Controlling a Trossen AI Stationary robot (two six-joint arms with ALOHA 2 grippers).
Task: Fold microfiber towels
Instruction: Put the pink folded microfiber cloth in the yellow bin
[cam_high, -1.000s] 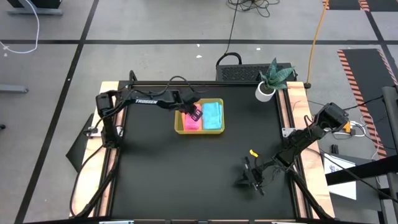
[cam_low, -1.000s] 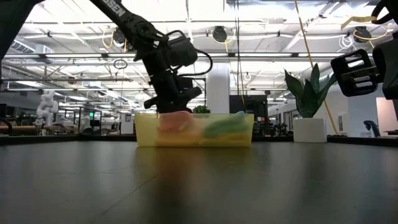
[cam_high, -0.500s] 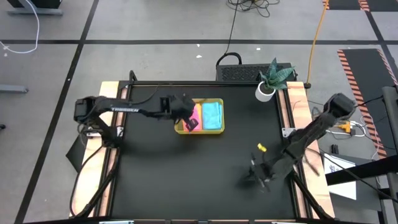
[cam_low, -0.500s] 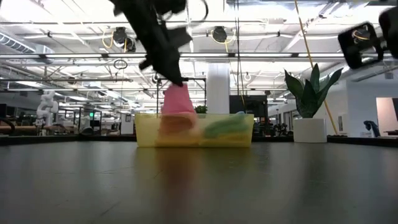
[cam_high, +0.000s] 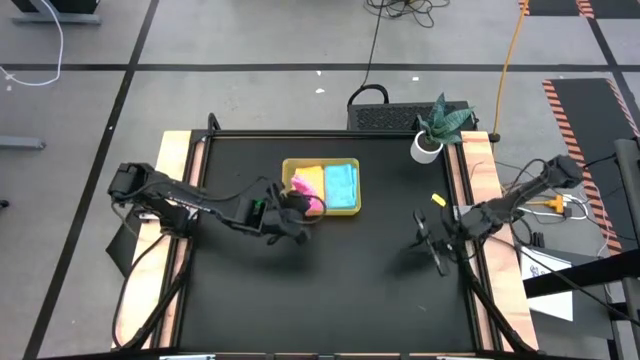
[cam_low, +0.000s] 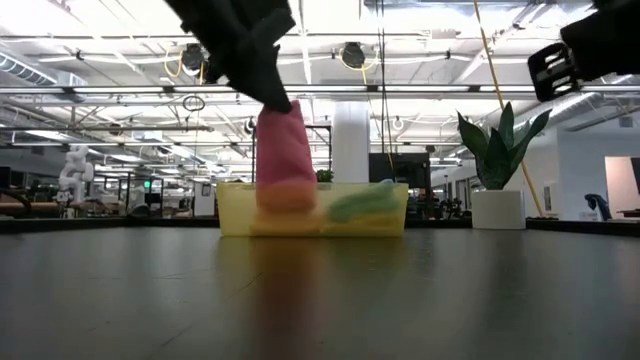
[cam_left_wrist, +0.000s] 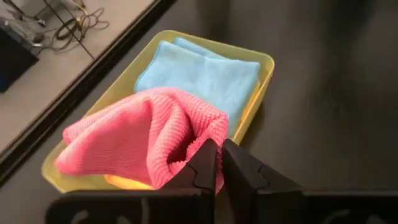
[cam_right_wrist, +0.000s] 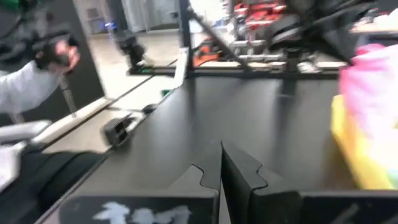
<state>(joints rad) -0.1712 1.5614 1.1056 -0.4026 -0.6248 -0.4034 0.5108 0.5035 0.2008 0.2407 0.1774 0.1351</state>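
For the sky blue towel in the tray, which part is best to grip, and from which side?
Probably the sky blue towel is best pinched from above at its edge along the tray wall away from the pink towel. It lies flat and folded, and the left gripper has the pink one lifted beside it.
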